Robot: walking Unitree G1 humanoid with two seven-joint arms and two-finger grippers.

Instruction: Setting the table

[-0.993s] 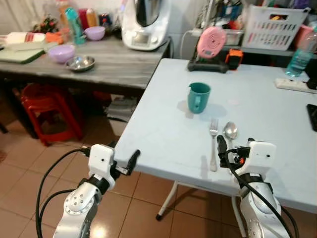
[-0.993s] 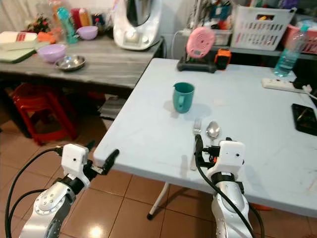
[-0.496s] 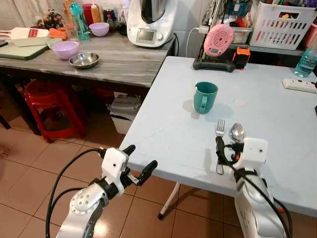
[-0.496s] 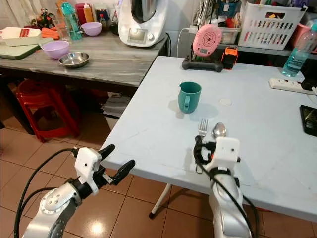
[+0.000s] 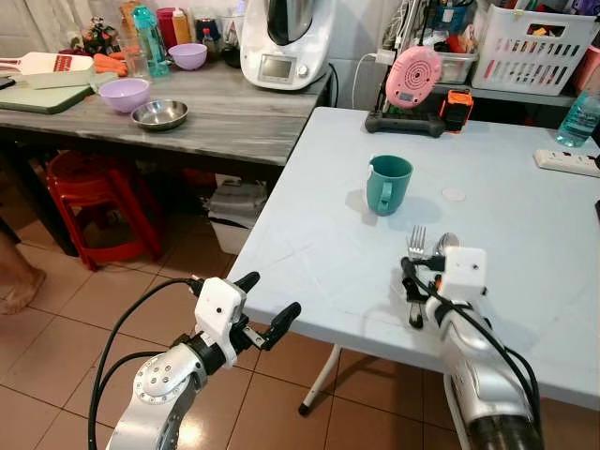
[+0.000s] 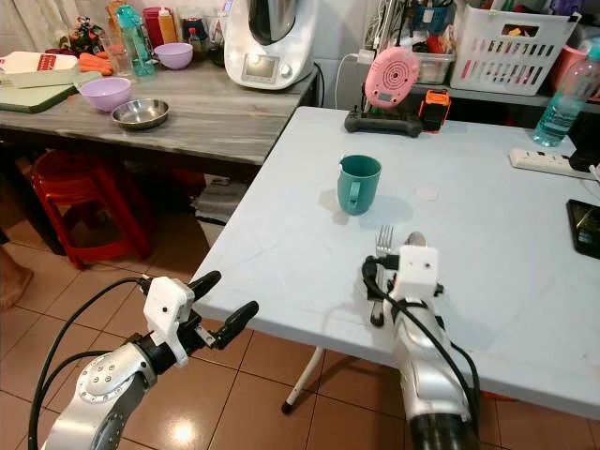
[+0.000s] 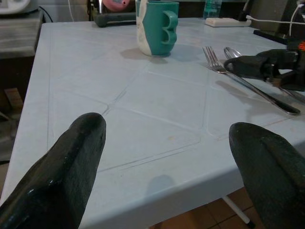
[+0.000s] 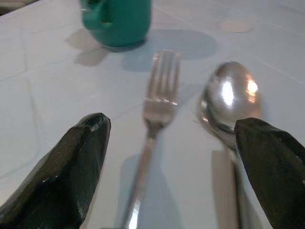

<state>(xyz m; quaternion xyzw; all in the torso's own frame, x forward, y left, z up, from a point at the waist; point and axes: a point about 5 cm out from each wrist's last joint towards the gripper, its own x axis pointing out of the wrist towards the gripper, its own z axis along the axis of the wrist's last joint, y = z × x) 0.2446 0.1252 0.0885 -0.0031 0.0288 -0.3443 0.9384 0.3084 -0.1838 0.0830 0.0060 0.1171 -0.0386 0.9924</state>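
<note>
**A:** Where do the fork [image 5: 415,258] and the spoon [image 8: 228,102] lie relative to the teal mug [image 5: 386,184]?

**B:** Both are on the white table [image 5: 319,244], on the robot's side of the mug and slightly toward its right. They lie side by side, the fork nearer the mug's side and the spoon just beside it. Their long axes run from the mug back toward the near table edge, with tines and bowl pointing at the mug.

**A:** Which arm is better placed for them?

**B:** The right gripper [image 6: 373,286], by a clear margin. It hovers low over the handle ends, and its wrist view looks straight along both pieces toward the mug. The left gripper [image 5: 265,307] hangs off the table's near corner, well apart from the cutlery.

**A:** How wide does the right one stand?

**B:** Its fingers [image 8: 71,167] are spread wide, straddling both pieces, and grip nothing. Whether they touch the tabletop cannot be told.

**A:** And the left?

**B:** Also spread apart and empty, pointing across the table toward the mug.

**A:** So the next move?

**B:** Probably a close on one handle, which would call for centring on the fork or the spoon, not both.
</note>
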